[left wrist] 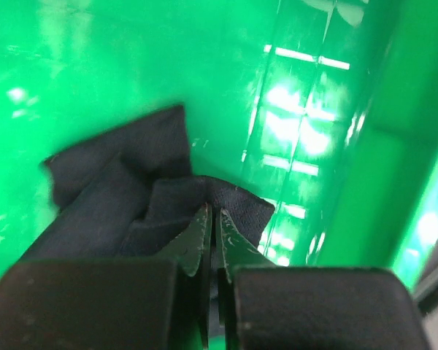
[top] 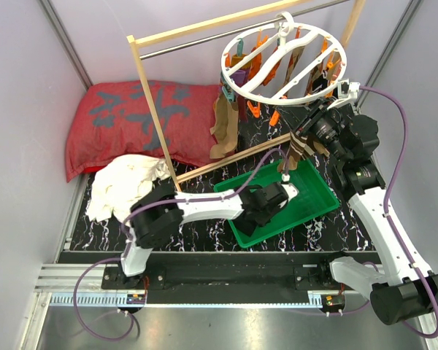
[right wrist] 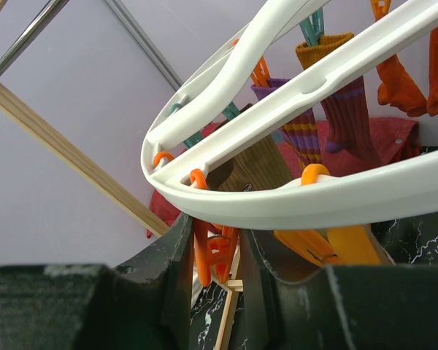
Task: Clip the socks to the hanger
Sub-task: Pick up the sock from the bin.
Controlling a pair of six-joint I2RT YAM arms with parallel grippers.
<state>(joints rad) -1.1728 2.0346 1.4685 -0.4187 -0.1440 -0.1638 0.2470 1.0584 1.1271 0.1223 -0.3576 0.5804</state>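
The white ring hanger (top: 244, 84) hangs from the rod at the back right, with several socks clipped under it, among them a brown one (top: 223, 124) and a brown-and-cream striped one (top: 298, 149). My right gripper (top: 312, 120) is up at the ring's near rim (right wrist: 292, 197). Its jaws (right wrist: 215, 230) are closed around an orange clip (right wrist: 213, 255). Behind hang a purple-and-orange sock (right wrist: 350, 109) and a brown sock (right wrist: 259, 164). My left gripper (top: 274, 204) is down in the green tray (top: 317, 197), shut (left wrist: 212, 215) on a crumpled navy sock (left wrist: 124, 189) on the tray floor (left wrist: 168, 65).
The pale wooden frame (top: 150, 102) with its metal rod (top: 197, 42) stands across the back, its base bar (top: 233, 162) just behind the tray. A red patterned pillow (top: 131, 117) lies at the back left. A white cloth (top: 128, 182) is by the left arm.
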